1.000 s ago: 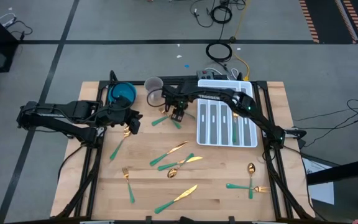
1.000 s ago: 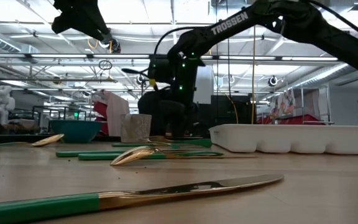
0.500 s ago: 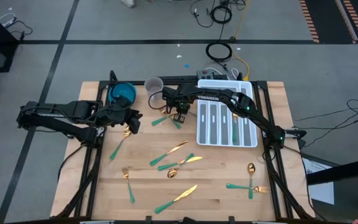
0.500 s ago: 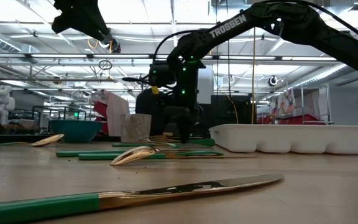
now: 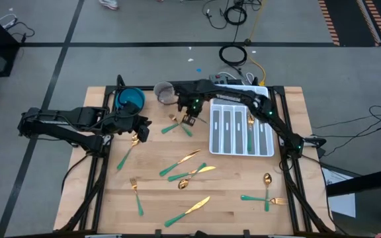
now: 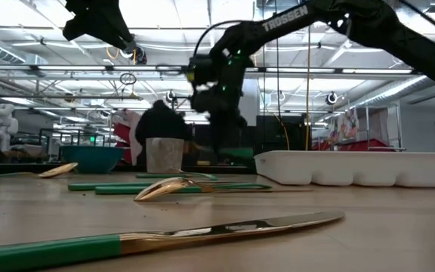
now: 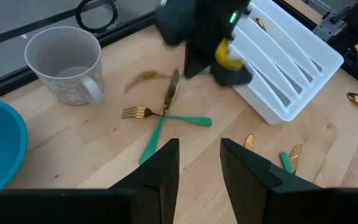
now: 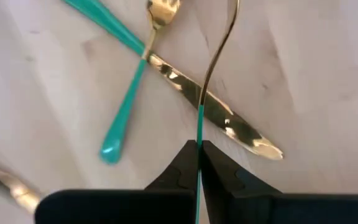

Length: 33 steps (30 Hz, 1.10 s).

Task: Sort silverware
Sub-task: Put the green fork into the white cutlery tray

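Fingers of the right hand [image 8: 199, 163] clamp the slim teal-green handle of a gold-headed utensil [image 8: 211, 74], lifted clear of the wooden bench [image 5: 243, 178] near the speckled grey mug [image 5: 163, 92] and just beside the white divided tray [image 5: 215, 142]. Beneath it a gold-bladed knife [image 8: 211, 107] and a teal-handled fork [image 8: 129, 93] lie crossed. The left hand [image 5: 139, 130] hovers beside the blue bowl [image 5: 129, 100], fingers [image 7: 160, 171] apart, empty. More teal-handled silverware [image 5: 187, 173] lies scattered across the bench.
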### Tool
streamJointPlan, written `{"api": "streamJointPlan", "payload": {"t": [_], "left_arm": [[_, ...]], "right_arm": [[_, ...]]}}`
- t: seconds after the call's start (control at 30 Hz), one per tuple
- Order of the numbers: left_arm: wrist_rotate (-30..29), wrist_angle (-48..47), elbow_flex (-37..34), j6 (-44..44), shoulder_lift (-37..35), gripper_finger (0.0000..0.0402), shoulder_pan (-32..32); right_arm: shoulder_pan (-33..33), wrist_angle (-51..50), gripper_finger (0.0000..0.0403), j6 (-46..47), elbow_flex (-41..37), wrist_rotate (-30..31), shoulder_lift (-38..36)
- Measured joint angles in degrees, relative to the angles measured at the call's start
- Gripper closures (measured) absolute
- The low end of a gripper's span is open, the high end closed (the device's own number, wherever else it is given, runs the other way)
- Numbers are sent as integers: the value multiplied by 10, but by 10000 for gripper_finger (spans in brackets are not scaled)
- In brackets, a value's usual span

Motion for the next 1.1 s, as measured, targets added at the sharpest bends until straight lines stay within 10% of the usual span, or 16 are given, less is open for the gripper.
{"api": "streamJointPlan", "payload": {"t": [0.73, 1.1], "left_arm": [[0, 0, 0, 0, 0, 279, 0], [0, 0, 0, 12, 0, 279, 0]], "right_arm": [[-156, -66, 403, 66, -14, -31, -459], [-207, 140, 403, 204, -403, -91, -710]]}}
